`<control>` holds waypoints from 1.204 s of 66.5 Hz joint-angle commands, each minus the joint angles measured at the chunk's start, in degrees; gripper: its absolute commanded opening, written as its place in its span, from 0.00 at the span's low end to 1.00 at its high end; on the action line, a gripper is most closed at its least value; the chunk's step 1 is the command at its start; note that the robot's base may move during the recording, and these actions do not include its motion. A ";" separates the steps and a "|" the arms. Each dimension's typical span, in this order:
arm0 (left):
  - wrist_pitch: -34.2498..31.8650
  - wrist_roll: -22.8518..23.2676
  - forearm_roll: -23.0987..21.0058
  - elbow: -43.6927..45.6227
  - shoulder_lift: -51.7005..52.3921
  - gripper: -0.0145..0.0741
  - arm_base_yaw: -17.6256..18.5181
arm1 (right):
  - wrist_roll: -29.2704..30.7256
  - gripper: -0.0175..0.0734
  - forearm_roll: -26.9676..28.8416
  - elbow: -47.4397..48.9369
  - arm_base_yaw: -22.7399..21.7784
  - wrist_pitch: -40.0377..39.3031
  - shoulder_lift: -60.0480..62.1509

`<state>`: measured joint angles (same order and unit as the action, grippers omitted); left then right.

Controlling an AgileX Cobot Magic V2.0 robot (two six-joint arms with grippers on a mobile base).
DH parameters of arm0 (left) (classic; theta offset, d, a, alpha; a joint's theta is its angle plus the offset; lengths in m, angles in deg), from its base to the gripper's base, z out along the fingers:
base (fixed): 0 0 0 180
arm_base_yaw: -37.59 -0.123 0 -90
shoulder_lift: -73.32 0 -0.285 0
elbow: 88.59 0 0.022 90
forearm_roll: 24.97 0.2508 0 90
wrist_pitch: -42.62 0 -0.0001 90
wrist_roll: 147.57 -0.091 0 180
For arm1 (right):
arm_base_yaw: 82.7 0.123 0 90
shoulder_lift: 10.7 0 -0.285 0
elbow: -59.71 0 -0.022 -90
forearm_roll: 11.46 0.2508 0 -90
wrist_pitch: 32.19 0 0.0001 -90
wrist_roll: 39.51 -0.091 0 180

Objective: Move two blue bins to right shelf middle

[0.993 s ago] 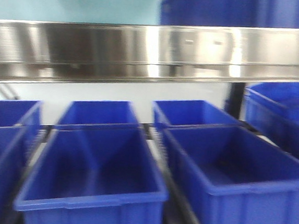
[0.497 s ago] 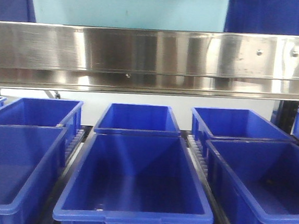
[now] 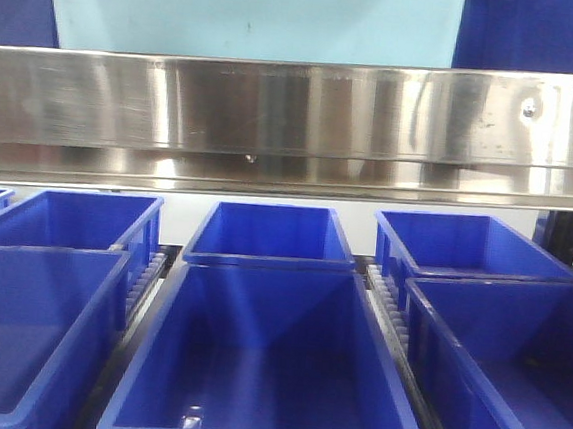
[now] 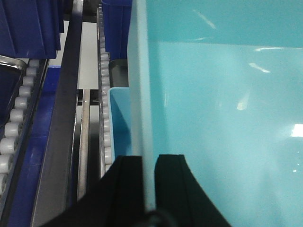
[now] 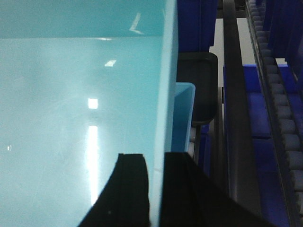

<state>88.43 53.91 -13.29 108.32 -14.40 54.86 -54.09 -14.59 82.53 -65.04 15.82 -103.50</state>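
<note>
The left claw (image 4: 149, 163) is pinching the thin side wall of a pale blue bin (image 4: 213, 118) in the left wrist view, one black finger lying on each face of the wall; the bin's glossy inside is filling the right half of the picture; just beside the wall and lower down, the corner of a second pale blue bin (image 4: 118, 118) is showing, sitting next to a line of white rollers (image 4: 105, 94); dark blue bins (image 4: 28, 23) are standing at the upper left on another roller lane.

In the right wrist view the right claw (image 5: 155, 158) is gripping the opposite wall of the pale blue bin (image 5: 71, 94) in the same way, fingers pressed on both faces; the second pale blue bin (image 5: 183, 106) is peeking out just past that wall, lower down; rollers (image 5: 279, 104) are running along the right edge, with dark blue bins (image 5: 191, 23) at the top.

In the front-facing view a steel beam (image 3: 295, 115) is crossing the picture; dark blue bins (image 3: 268, 364) are sitting in rows on the shelf under it; neither claw is showing here; a pale blue surface is showing above the beam, and whether it is the held bin cannot be told.
</note>
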 commanded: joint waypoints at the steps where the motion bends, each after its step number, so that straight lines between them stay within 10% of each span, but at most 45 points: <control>1: -2.39 -0.20 0.52 0.66 0.74 0.04 0.09 | 0.59 0.02 -0.77 0.52 -0.24 -2.21 0.63; 80: -2.39 -0.20 0.52 0.66 0.74 0.04 0.09 | 0.59 0.02 -0.77 0.52 -0.24 -2.32 0.63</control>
<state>88.43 53.91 -13.29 108.32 -14.40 54.86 -54.09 -14.59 82.53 -65.04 15.82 -103.50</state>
